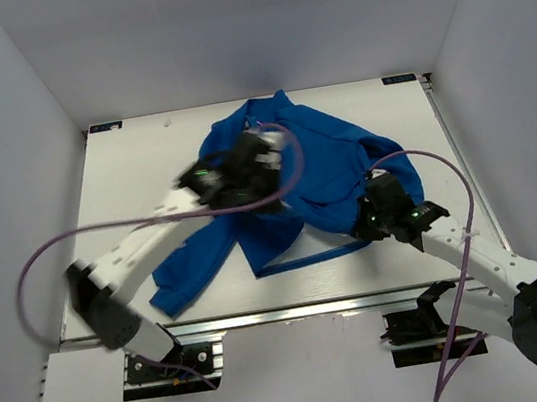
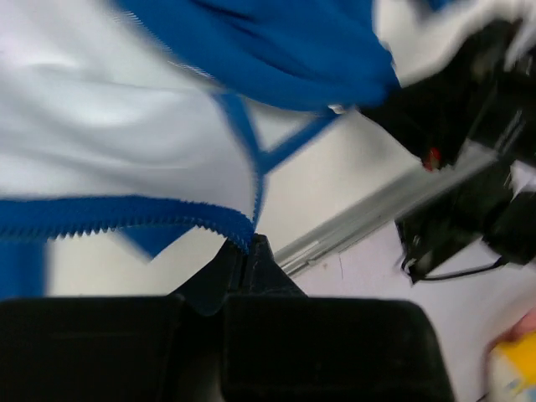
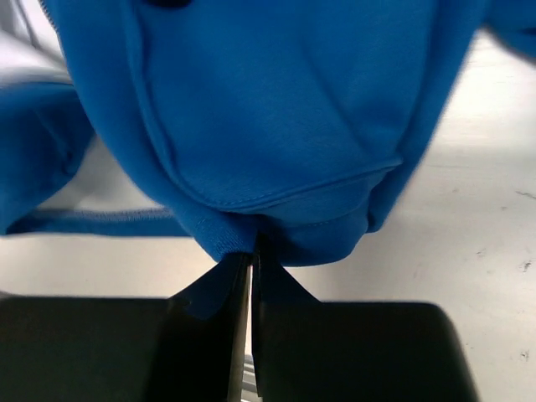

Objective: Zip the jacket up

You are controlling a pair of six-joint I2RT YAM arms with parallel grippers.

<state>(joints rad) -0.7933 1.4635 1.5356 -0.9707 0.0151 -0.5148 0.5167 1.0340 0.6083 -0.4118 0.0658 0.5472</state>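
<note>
The jacket lies rumpled and unzipped across the middle of the counter in the overhead view, one sleeve trailing toward the lower left. In the left wrist view, the left claw is clenched on the toothed zipper edge at lower centre of the frame. The right claw is pinched shut on a folded hem of blue fabric at the garment's lower right. Holding it at these two spots likely serves to pull the front flat, so the zipper halves can be lined up; no zipping has begun.
</note>
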